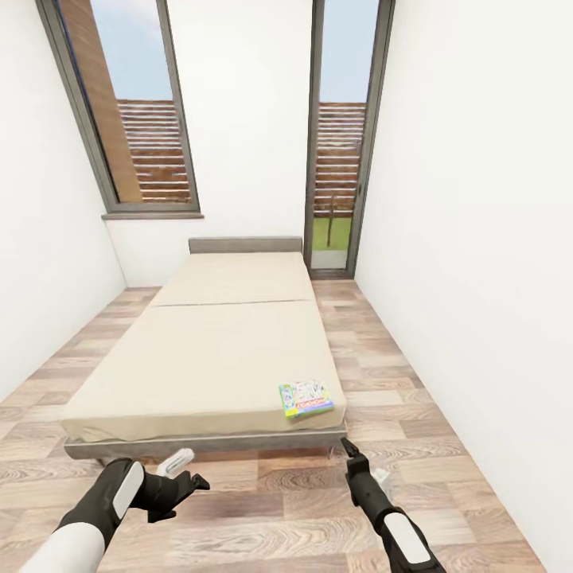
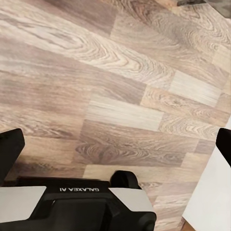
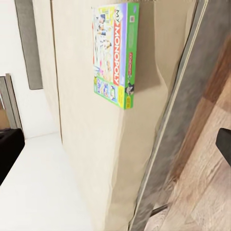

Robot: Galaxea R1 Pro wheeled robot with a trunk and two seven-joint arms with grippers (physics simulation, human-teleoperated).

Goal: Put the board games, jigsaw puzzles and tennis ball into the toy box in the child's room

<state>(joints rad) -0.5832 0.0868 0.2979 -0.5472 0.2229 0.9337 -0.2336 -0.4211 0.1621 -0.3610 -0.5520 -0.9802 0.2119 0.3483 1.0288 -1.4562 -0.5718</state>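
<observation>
The left gripper [image 1: 185, 475] is seen low in the head view, over the wood floor [image 1: 263, 509] just short of the bed's foot edge. In the left wrist view its fingers [image 2: 9, 149] are spread wide at the two sides of the picture, with nothing between them but floor [image 2: 120, 96]. The gripper is carried on a black forearm with a white panel.

The right gripper [image 1: 350, 450] is held over the floor just beside the bed's near right corner, pointing toward the bed [image 1: 207, 350]. Whether its jaws are wide or narrow cannot be told from the head view; in the right wrist view dark finger parts [image 3: 224, 144] are seen at opposite sides, well apart, with nothing held.

One board game [image 1: 306, 399], green and white, is seen lying flat on the beige mattress close to the near right corner of the bed, near the foot edge and the right edge. In the right wrist view the game [image 3: 115, 53] is read as "MY MONOPOLY", and the grey frame [image 3: 192, 96] is seen along the mattress edge.

The headboard [image 1: 245, 245] is set against the far wall, between a window [image 1: 127, 103] and a glazed door [image 1: 342, 135]
</observation>
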